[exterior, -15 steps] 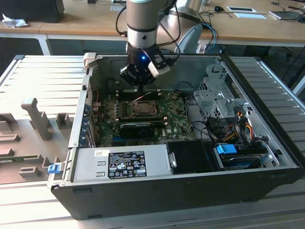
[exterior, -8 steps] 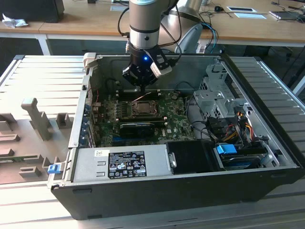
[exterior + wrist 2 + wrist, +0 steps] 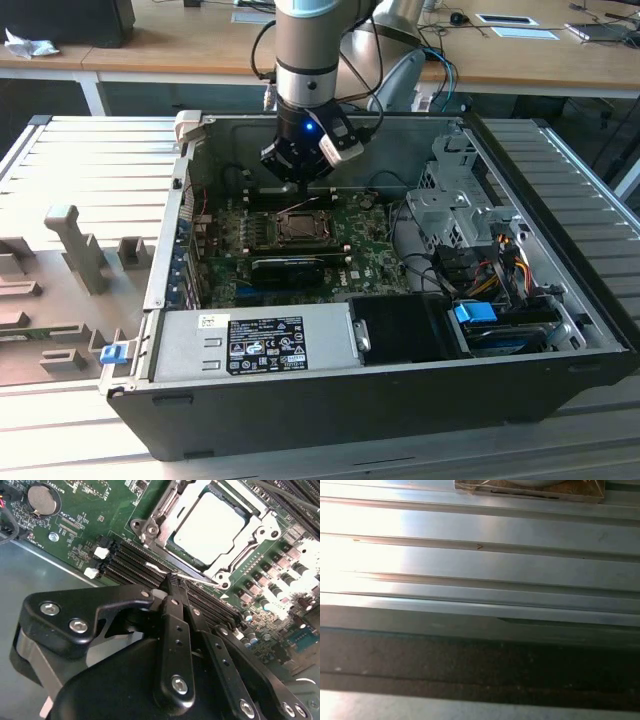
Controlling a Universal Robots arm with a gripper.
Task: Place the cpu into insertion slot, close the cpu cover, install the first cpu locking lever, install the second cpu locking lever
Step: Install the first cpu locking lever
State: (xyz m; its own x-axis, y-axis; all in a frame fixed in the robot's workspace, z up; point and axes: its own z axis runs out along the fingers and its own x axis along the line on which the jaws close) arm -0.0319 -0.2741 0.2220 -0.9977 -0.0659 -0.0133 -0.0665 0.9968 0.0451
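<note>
The cpu [image 3: 212, 525] lies flat in the insertion slot [image 3: 300, 226] on the green motherboard [image 3: 100, 510], its silver top showing through the window of the cpu cover [image 3: 257, 520]. The cover lies down over the slot. A thin metal locking lever [image 3: 197, 577] runs along the slot's edge beside the memory slots. My gripper [image 3: 173, 580] is shut, its black fingers pressed together with the tips touching that lever. In the exterior view the gripper [image 3: 298, 180] hangs inside the open computer case, just behind the slot.
A long black finned card [image 3: 290, 268] lies in front of the slot. The grey power supply [image 3: 255, 345] fills the case's front, and a metal drive cage [image 3: 450, 215] stands at the exterior view's right. Black memory slots [image 3: 130, 562] sit under the fingers. Grey fixtures [image 3: 75, 250] stand outside the case.
</note>
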